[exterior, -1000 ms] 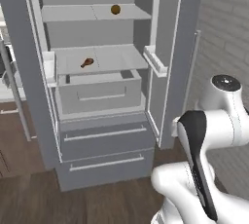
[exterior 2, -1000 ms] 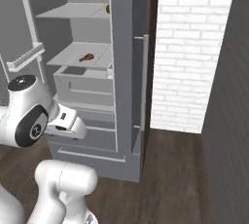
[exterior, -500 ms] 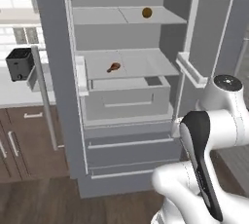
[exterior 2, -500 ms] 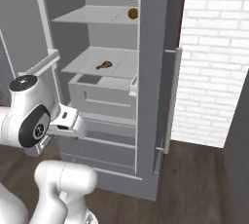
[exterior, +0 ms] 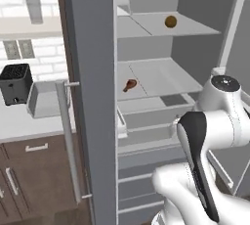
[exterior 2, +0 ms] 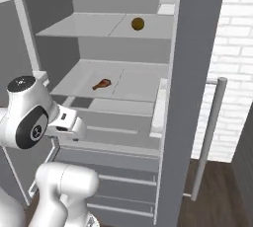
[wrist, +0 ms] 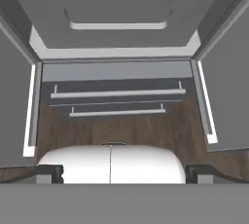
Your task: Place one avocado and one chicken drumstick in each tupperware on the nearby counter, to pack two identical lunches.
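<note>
The white arm is folded up close in front of the open fridge [exterior 2: 197,73], its elbow raised and the hand turned down toward the floor. In the hand view the camera looks down the fridge front: a pale drawer [wrist: 116,18] with a recessed grip at the top of that view, two bar handles [wrist: 116,93] below it, then the dark wood floor [wrist: 121,130].

The gripper [wrist: 121,170] shows by its two dark finger tips [wrist: 48,172], one at each lower corner of the hand view, as far apart as they go. Nothing lies between them and they touch nothing.

Counted: one avocado [exterior: 170,21], olive-brown, on the upper fridge shelf [exterior: 185,26]; one chicken drumstick [exterior: 130,85] on the middle shelf [exterior: 166,77]. Both also show in the right base view, avocado [exterior 2: 138,23] above, drumstick [exterior 2: 102,84] below. Both sit well above and beyond the finger tips, which point at the floor.

One tupperware [exterior: 45,99], light grey, stands on the off-white counter [exterior: 19,121], far off to the left of the fingers, beyond the edge of the fridge door [exterior: 90,97]. One black toaster [exterior: 15,83] stands just beside it on the same counter, over brown cabinets [exterior: 34,170].
</note>
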### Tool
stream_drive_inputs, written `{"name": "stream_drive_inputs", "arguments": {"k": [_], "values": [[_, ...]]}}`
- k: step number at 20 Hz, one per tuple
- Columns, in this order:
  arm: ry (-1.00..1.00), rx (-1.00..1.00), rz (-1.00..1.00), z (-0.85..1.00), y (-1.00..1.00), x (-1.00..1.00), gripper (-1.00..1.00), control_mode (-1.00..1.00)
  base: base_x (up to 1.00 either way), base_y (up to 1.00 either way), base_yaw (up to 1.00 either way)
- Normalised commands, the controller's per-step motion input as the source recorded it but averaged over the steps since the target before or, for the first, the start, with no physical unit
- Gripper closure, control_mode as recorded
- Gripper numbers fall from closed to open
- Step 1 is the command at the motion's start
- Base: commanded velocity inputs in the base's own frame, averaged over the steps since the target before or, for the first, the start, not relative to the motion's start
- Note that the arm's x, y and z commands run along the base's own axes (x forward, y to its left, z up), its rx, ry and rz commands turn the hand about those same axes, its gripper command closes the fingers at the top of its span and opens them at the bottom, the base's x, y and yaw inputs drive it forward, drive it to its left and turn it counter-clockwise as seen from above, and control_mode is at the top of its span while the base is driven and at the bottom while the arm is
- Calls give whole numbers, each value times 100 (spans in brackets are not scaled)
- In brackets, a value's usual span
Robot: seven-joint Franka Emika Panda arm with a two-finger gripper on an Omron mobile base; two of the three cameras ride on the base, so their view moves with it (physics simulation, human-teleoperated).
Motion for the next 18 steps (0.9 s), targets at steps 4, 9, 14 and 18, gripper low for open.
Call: {"name": "stream_drive_inputs", "arguments": {"k": [4,9,14,18], "values": [[0,0,0,0,0,0,-100,100,74,-10,-4],[0,0,0,0,0,0,-100,100,73,-31,-1],[0,0,0,0,0,0,-100,100,53,-55,-6],[0,0,0,0,0,0,-100,100,14,-16,-14]]}}
